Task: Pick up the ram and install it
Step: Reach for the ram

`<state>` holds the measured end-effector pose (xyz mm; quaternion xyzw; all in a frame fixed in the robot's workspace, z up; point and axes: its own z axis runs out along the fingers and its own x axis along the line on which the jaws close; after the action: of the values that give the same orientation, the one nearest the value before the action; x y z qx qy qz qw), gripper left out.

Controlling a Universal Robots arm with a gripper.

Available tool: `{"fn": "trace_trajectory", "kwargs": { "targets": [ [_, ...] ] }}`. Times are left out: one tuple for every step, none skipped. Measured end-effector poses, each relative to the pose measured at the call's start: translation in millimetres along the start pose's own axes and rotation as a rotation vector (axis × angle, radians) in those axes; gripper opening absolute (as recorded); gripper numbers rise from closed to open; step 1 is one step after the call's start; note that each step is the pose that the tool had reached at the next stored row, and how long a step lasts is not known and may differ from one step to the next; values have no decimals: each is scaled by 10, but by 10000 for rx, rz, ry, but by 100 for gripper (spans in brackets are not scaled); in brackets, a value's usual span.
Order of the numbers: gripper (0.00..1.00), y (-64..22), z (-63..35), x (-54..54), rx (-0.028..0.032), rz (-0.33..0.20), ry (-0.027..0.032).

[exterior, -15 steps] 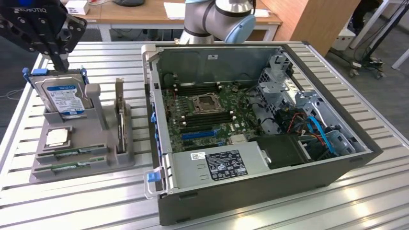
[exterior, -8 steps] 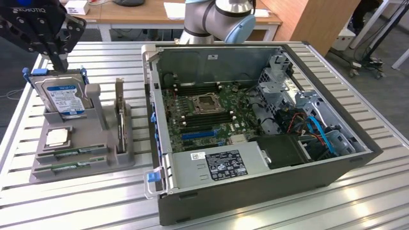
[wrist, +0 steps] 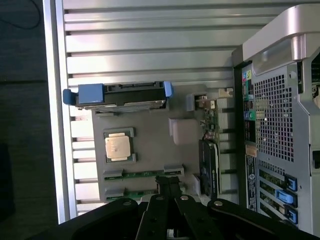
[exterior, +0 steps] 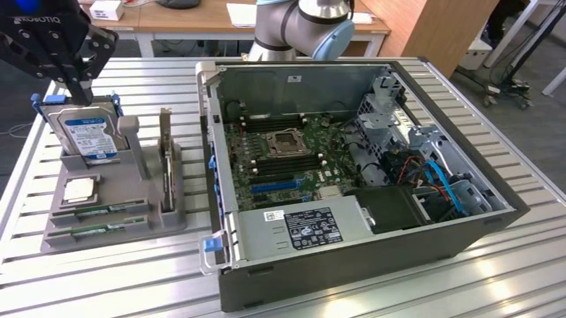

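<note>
Two ram sticks, thin and green, lie side by side in slots at the front of a grey holder [exterior: 115, 228]: one ram stick [exterior: 99, 212] [wrist: 142, 174] and a second ram stick [exterior: 97, 229] [wrist: 134, 193] nearer the holder's edge. My gripper [exterior: 81, 96] [wrist: 168, 183] hangs well above the holder, over the ram stick end, its black fingers pressed together with nothing between them. In the wrist view the fingertips [wrist: 165, 186] overlap the end of the two sticks. The open computer case [exterior: 460, 218] shows the motherboard, with dark memory slots [exterior: 281, 165] beside the CPU socket [exterior: 287, 142].
The holder also carries an upright silver hard drive [exterior: 89, 136] [wrist: 120, 95], a CPU chip [exterior: 79, 191] [wrist: 119, 146] and a tall dark expansion card [exterior: 166, 159] [wrist: 209, 167]. Everything stands on a slatted metal table [exterior: 132, 285]. The arm's base [exterior: 305, 23] rises behind the case.
</note>
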<state>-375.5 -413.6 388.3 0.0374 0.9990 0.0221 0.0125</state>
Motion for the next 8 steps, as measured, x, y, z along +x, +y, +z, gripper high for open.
{"fn": "trace_trajectory", "kwargs": {
  "targets": [
    [10, -17, -1, -1, 0, 0, 1],
    [10, -34, -1, -2, 0, 0, 0],
    [10, -51, -2, -4, 0, 0, 1],
    [10, -68, -3, -5, 0, 0, 1],
    [10, -85, -4, -6, 0, -1, 1],
    [10, -101, -4, -8, 0, -1, 1],
    [10, -116, -5, -9, 0, -1, 0],
    [10, -129, -6, -10, 0, -1, 1]
  ]
}}
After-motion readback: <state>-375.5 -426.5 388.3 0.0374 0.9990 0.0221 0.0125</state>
